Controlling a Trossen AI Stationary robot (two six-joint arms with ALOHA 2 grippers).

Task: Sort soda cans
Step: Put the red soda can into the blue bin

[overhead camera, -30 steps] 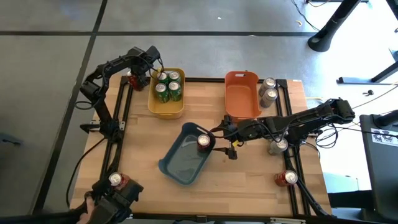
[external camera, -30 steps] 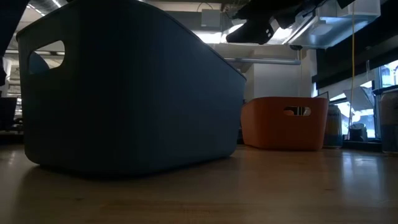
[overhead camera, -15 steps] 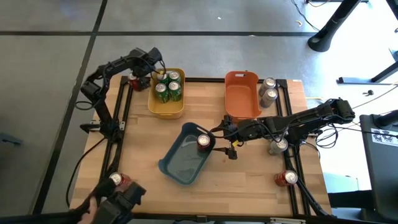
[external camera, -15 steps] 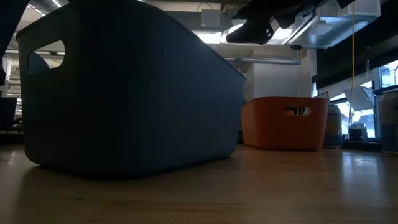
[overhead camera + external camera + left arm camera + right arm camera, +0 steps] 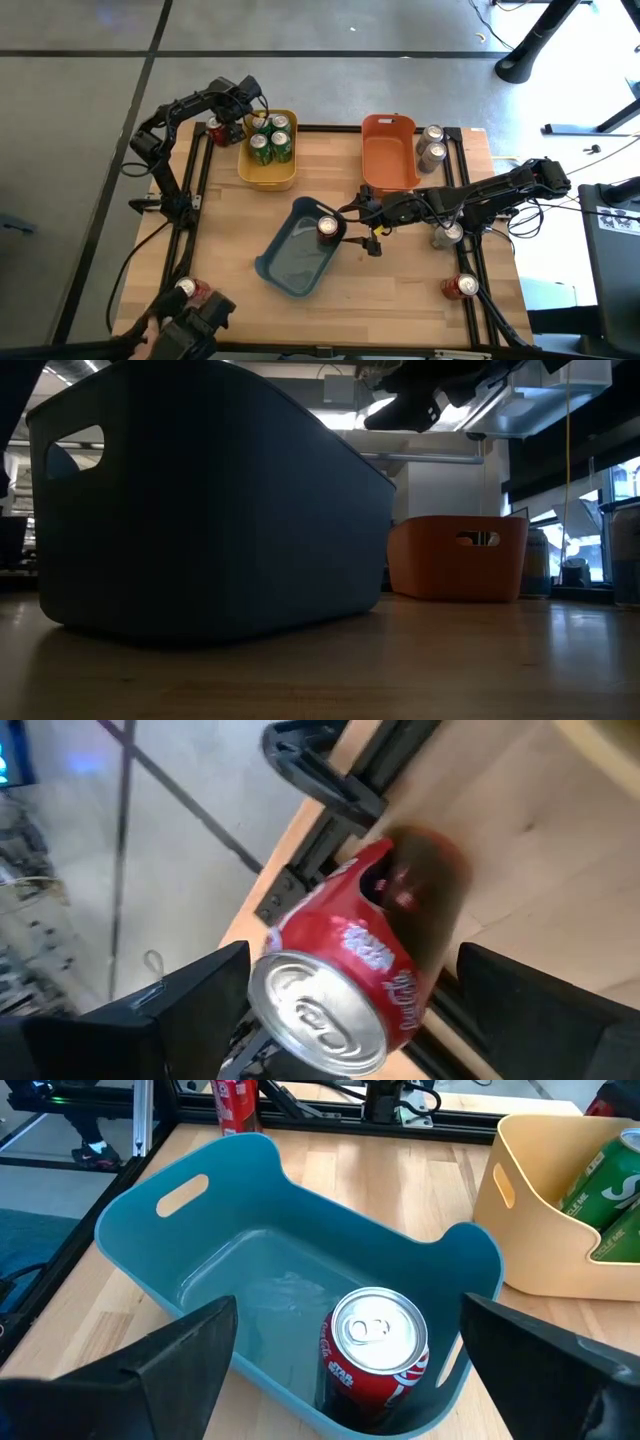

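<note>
Soda cans, your status: one red can [image 5: 377,1345] stands upright in the blue bin [image 5: 290,262] at table centre, right gripper [image 5: 352,231] released just at its 3 o'clock. Left gripper [image 5: 236,108], released, straddles another red can [image 5: 340,975] at the table's 10 o'clock corner, beside the yellow bin [image 5: 268,172] of green cans [image 5: 271,137].

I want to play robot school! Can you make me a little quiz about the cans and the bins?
1. How many green cans are in the yellow bin?
2. True or false: the orange bin holds a can.
3. The red can between the right gripper fingers stands in which bin: A yellow, B blue, C orange?

Key: 1. Four. 2. False. 3. B, the blue bin.
</note>
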